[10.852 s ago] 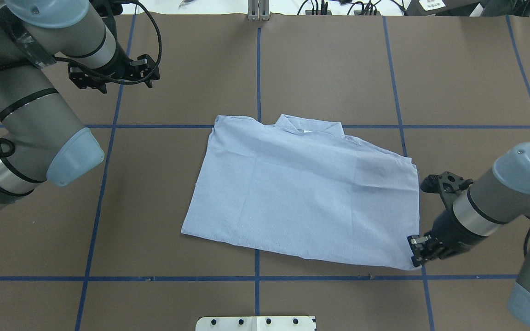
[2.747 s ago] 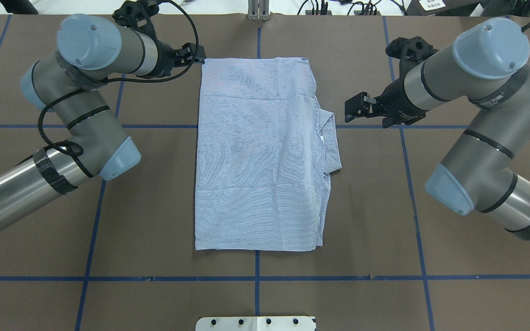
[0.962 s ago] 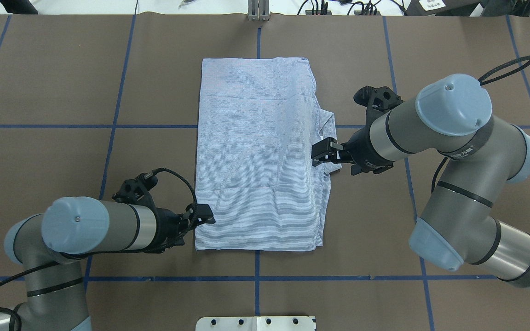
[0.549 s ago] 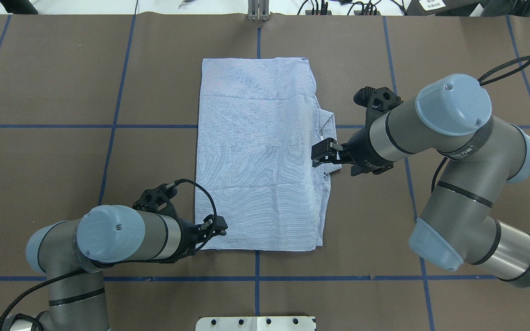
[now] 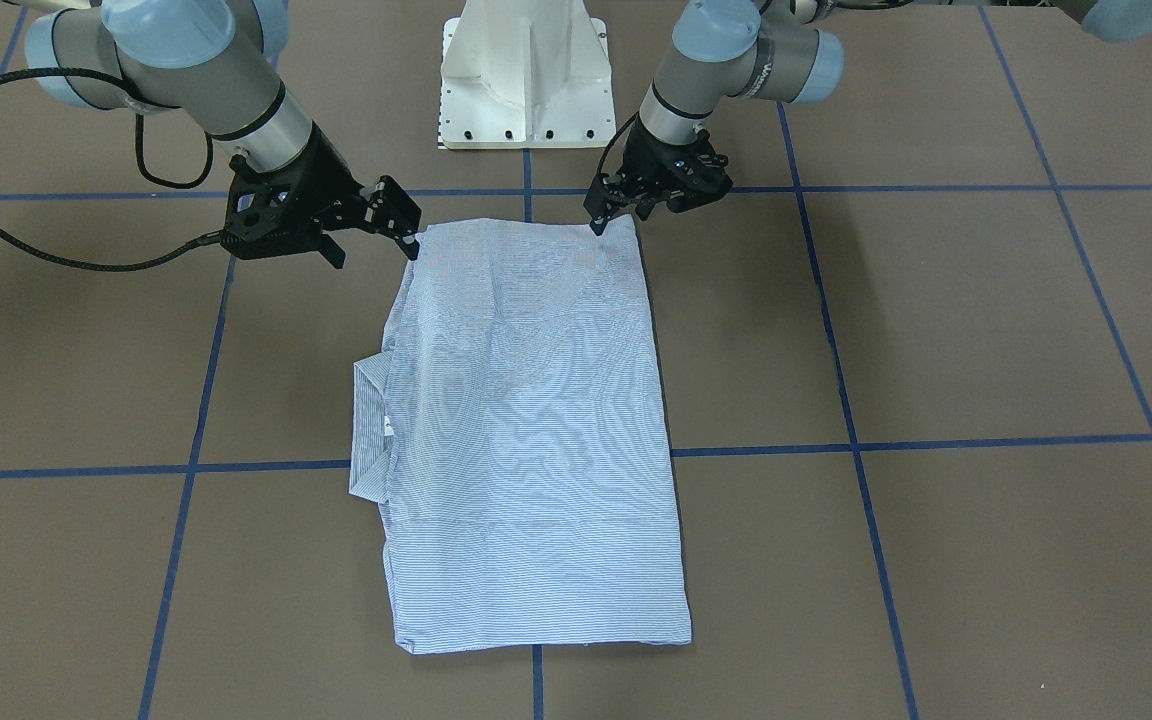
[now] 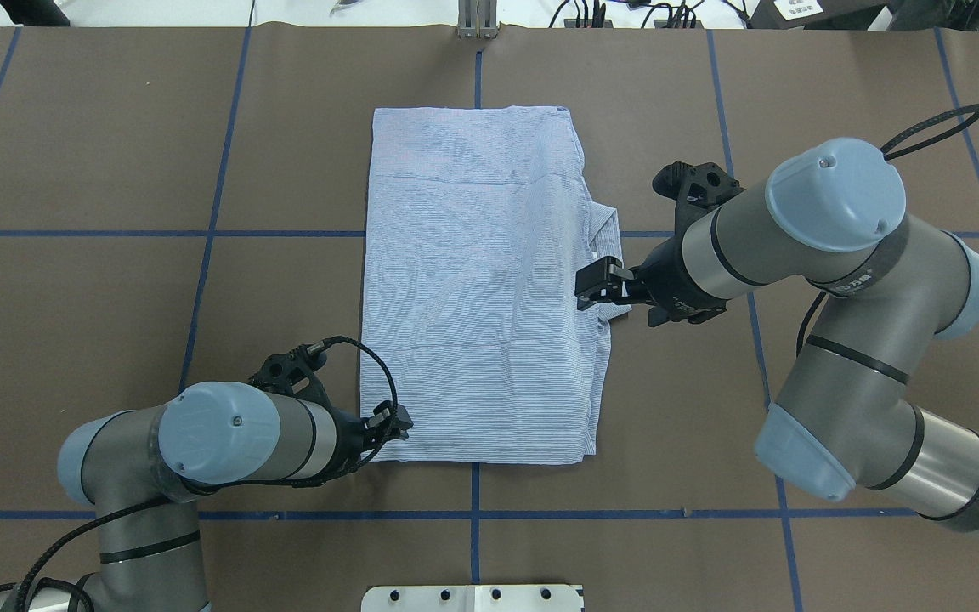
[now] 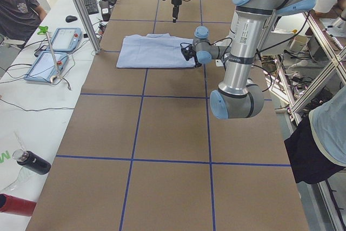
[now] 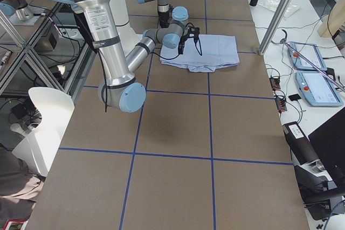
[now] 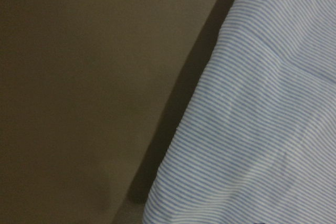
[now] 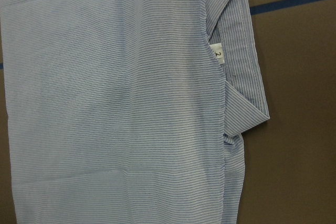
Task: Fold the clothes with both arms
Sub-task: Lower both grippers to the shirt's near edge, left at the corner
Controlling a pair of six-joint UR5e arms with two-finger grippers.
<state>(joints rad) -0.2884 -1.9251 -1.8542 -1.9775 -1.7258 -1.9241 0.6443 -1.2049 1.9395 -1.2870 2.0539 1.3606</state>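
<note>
Nearest the robot: left gripper point(image 6: 398, 422) sits low at the near-left corner of the shirt point(image 6: 477, 289), tips touching or just beside the edge. Its wrist view shows only striped cloth and brown table point(image 6: 73, 297), no fingers, so can't tell whether it's spread or pinched. Next out: right gripper point(image 6: 585, 286), fingers spread, empty, raised over the shirt's right edge somewhere between the near-right corner and the collar point(image 6: 610, 255). The fixed views place it differently, which I read as height. Shirt lies flat mid-table, a narrow rectangle, long axis running away from the robot, collar poking out the right side about halfway. Judgement: next fold takes the near hem to the far end. Left is on its corner; right must drop and shift toward the robot.
</note>
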